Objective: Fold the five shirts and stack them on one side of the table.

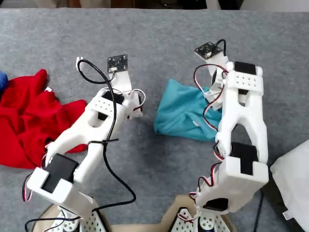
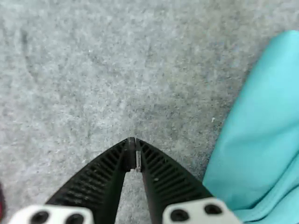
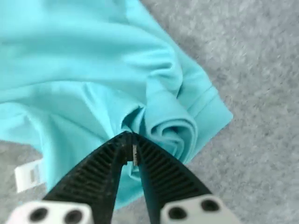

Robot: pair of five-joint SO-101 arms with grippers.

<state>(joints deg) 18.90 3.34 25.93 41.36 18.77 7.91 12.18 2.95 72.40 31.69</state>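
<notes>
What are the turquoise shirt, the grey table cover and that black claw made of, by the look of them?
The turquoise shirt looks like soft matte knit, probably cotton: it rolls and creases smoothly. The table cover seems felt or short carpet: fuzzy, speckled grey. The right gripper looks like hard black plastic, ridged along its fingers.

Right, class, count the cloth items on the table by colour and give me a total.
Red shirt: 1
Teal shirt: 1
White cloth: 1
Blue cloth, a sliver at the edge: 1
Black cloth, under the white one: 1
Total: 5
</notes>
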